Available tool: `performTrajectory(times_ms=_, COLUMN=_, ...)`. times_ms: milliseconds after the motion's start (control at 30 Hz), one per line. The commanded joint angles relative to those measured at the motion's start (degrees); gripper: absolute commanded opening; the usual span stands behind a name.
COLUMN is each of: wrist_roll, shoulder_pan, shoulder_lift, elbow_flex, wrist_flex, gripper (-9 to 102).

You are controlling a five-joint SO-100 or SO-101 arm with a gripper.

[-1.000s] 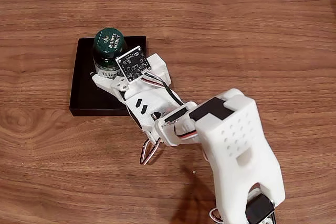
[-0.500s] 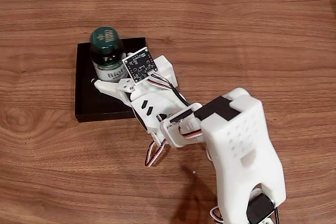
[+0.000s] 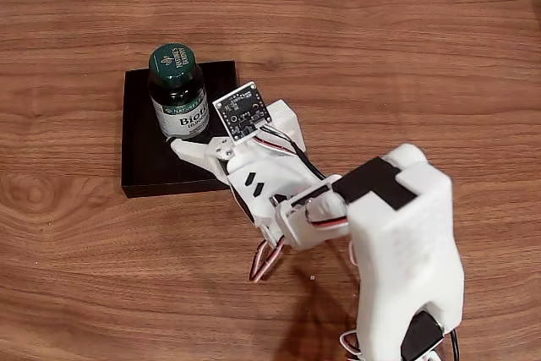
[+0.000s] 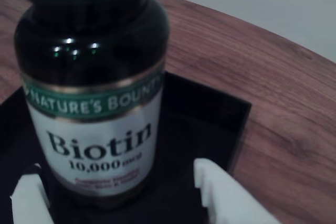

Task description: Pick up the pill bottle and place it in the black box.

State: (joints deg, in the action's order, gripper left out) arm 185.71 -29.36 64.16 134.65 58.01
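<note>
Very dark glass, dark green ribbed cap, white "Biotin" label: the small round pill bottle (image 3: 179, 93) stands upright inside the shallow matte black box (image 3: 140, 158), long axis vertical, straight ahead of the white plastic hand (image 3: 191, 145). In the wrist view the bottle (image 4: 94, 103) sits between two white fingertips (image 4: 218, 190), with a dark gap on the right, so the hand looks released. Smooth woodgrain counter (image 3: 406, 65) all round. Pulling straight back looks safest.
</note>
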Motion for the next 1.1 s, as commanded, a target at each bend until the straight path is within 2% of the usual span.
performTrajectory(times_ms=0, wrist_roll=-0.6, shoulder_pan=0.8, shoulder_lift=8.6, elbow_flex=2.5, wrist_flex=-0.3, gripper=32)
performTrajectory(times_ms=300, wrist_roll=-0.4, shoulder_pan=3.5, shoulder_lift=18.8, elbow_flex=10.3, wrist_flex=-4.6, gripper=29)
performTrajectory(times_ms=800, wrist_roll=-1.3, shoulder_pan=11.7, shoulder_lift=39.0, elbow_flex=20.7, wrist_flex=-22.7, gripper=23)
performTrajectory(times_ms=1067, wrist_roll=-1.8, shoulder_pan=15.9, shoulder_lift=48.7, elbow_flex=27.3, wrist_flex=-27.8, gripper=21)
